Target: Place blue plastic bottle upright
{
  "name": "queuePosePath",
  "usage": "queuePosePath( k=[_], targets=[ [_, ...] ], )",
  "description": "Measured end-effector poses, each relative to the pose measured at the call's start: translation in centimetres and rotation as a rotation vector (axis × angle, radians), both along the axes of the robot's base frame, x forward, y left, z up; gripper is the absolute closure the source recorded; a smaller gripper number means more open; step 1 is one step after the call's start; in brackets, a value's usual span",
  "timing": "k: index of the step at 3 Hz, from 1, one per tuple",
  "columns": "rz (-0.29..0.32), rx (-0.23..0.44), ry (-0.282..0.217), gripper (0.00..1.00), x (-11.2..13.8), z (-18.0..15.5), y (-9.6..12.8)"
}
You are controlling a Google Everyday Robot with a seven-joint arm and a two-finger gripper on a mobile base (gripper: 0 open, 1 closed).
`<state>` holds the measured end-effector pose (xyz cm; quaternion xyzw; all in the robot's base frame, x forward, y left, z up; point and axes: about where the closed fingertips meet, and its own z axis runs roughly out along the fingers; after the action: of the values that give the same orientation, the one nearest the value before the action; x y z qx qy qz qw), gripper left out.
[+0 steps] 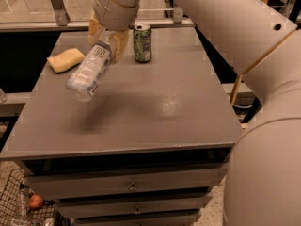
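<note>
A yellow sponge (65,60) is lying at the left rear of the grey bench (164,107). Just right of it, the blue plastic bottle (89,72) is hanging in the air above the bench, tilted, its lower end pointing down and to the left and its shadow falling on the surface beneath. The end effector (107,42) is gripping the bottle's upper end, its tan fingers (120,41) pressing on either side. A green can (142,43) is standing upright just right of the end effector, near the rear edge
</note>
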<state>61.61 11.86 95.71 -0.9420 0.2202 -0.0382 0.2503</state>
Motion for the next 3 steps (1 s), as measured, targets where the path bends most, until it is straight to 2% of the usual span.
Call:
queuePosePath(
  k=[1, 2, 3],
  targets=[
    [0.118, -0.040, -0.159, 1.00, 2.3, 1.7, -0.7],
    [0.227, -0.028, -0.325, 1.00, 3.6, 3.2, -1.5],
    [0.318, 0.032, -0.460, 1.00, 4.1, 4.0, -2.5]
  ],
)
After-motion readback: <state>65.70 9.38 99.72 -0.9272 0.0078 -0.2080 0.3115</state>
